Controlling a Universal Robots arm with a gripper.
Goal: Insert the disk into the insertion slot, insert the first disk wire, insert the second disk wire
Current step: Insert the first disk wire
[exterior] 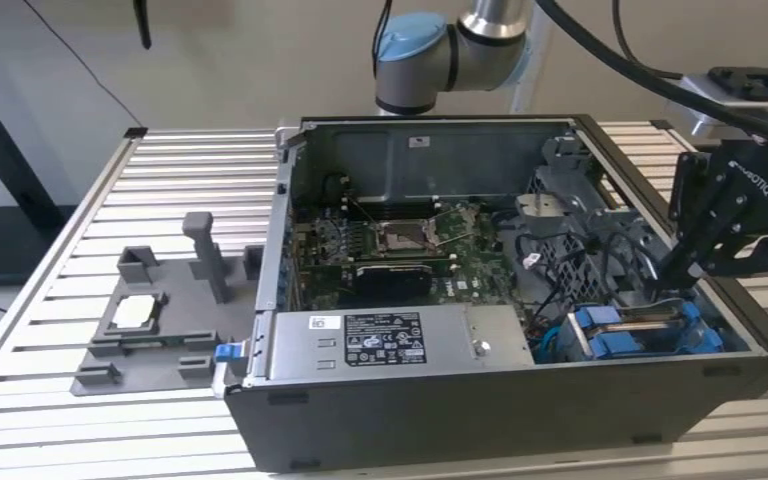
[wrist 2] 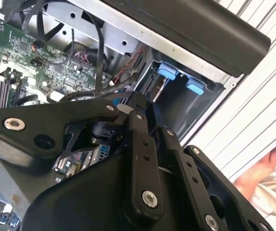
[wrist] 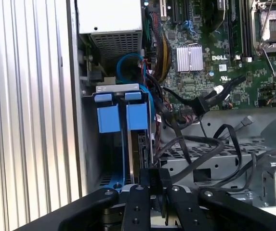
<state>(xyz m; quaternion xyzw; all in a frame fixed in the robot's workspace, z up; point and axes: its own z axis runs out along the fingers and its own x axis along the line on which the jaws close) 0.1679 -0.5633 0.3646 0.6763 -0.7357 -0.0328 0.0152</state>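
Observation:
The disk stands on edge in its blue carrier, down inside the insertion slot at the case's near corner on the exterior view's right. My black gripper hangs over the back end of that slot. In the first wrist view the gripper is shut, its tips right at the disk's end edge; whether they touch it is hidden. A black disk wire with a white-tagged plug lies loose over the metal cage. A second loose black plug lies beside it.
The open computer case sits on a slatted metal table. A grey stand with upright posts is on the exterior view's left. The power supply, the motherboard and tangled cables crowd the slot. A person's hand shows beyond the case.

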